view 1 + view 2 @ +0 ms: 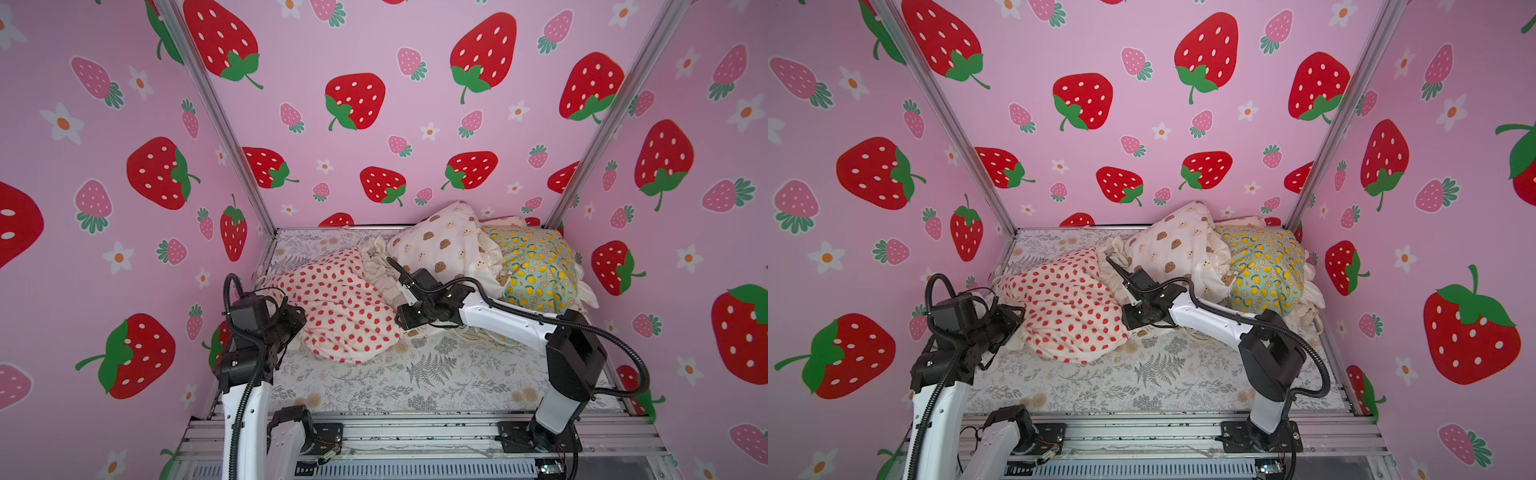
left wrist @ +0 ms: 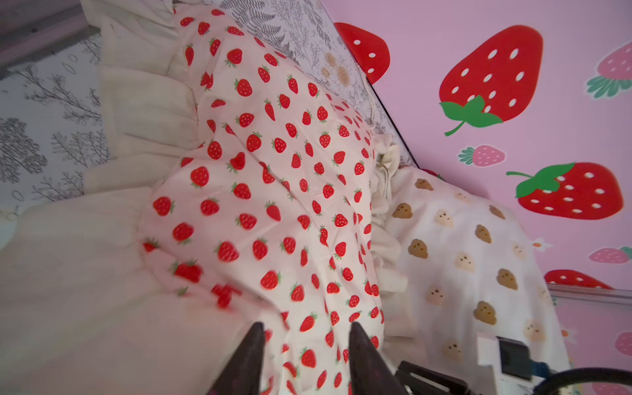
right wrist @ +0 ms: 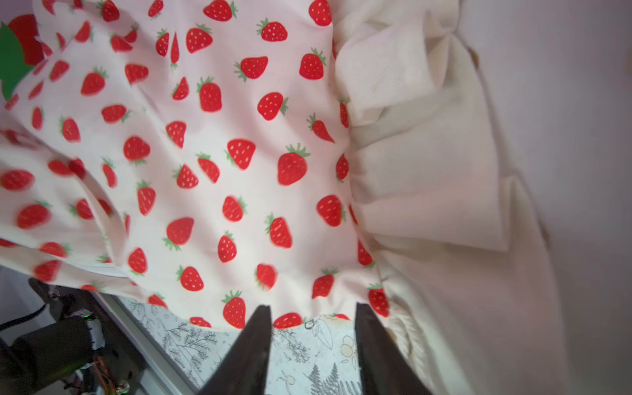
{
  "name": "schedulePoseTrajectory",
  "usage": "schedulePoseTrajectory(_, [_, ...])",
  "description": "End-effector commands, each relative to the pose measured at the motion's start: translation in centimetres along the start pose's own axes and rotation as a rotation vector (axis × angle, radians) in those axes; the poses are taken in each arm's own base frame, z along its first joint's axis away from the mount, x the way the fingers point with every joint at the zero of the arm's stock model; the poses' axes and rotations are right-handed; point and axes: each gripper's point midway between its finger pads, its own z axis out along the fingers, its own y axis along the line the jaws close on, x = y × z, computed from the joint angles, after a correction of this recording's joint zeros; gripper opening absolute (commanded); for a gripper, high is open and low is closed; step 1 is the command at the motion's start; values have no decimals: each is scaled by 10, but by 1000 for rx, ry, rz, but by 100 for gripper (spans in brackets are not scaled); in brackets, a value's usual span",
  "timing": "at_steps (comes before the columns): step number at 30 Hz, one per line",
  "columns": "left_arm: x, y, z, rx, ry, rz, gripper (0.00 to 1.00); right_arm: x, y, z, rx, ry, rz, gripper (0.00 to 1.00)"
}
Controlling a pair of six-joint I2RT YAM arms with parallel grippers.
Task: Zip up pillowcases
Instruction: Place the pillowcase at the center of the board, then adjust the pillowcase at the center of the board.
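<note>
The strawberry pillowcase [image 1: 336, 307] lies puffed at the left middle of the fern sheet, with its cream ruffle [image 3: 427, 164] toward the bear-face pillowcase [image 1: 444, 245] behind it. The lemon pillowcase [image 1: 536, 270] sits at the back right. My left gripper [image 2: 306, 328] is open at the strawberry pillowcase's left end, and the printed cloth shows across the gap between its fingers. At the pillowcase's right edge my right gripper [image 3: 313, 307] is open too, with only the sheet and the pillowcase's hem between its fingertips. No zipper shows in any view.
The grey fern-print sheet [image 1: 436, 374] covers the floor of the cell. Pink strawberry walls close in on three sides, with metal posts [image 1: 232, 137] at the back corners. An aluminium rail [image 1: 415, 432] carrying both arm bases runs along the front.
</note>
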Motion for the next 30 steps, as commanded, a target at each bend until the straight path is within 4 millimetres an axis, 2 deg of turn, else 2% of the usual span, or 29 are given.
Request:
schedulePoseTrajectory(1, [-5, 3, -16, -35, -47, 51, 61, -14, -12, -41, 87, -95, -32, 62])
schedulePoseTrajectory(4, [-17, 11, -22, -103, -102, 78, 77, -19, -31, -74, 191, -163, -47, 79])
schedulePoseTrajectory(8, [-28, 5, -15, -110, -128, 105, 99, -27, -69, -130, 368, -290, -44, 97])
schedulePoseTrajectory(11, [-21, -9, -4, -82, -97, 146, 99, -25, -99, -165, 460, -330, 5, 100])
schedulePoseTrajectory(14, [6, -22, 10, -70, -40, 231, 99, -13, -123, -186, 530, -319, 59, 100])
schedulePoseTrajectory(17, [49, -32, 28, -44, 39, 316, 99, 7, -143, -201, 578, -305, 125, 100])
schedulePoseTrajectory(22, [121, -28, 63, -22, 150, 383, 99, 35, -179, -217, 652, -320, 251, 100])
schedulePoseTrajectory(24, [140, -22, 79, -38, 186, 393, 99, 43, -197, -222, 710, -336, 297, 100])
schedulePoseTrajectory(27, [152, -11, 103, -102, 208, 399, 99, 56, -226, -222, 783, -337, 379, 100])
schedulePoseTrajectory(30, [144, -3, 121, -173, 161, 433, 99, 64, -257, -222, 850, -361, 463, 100])
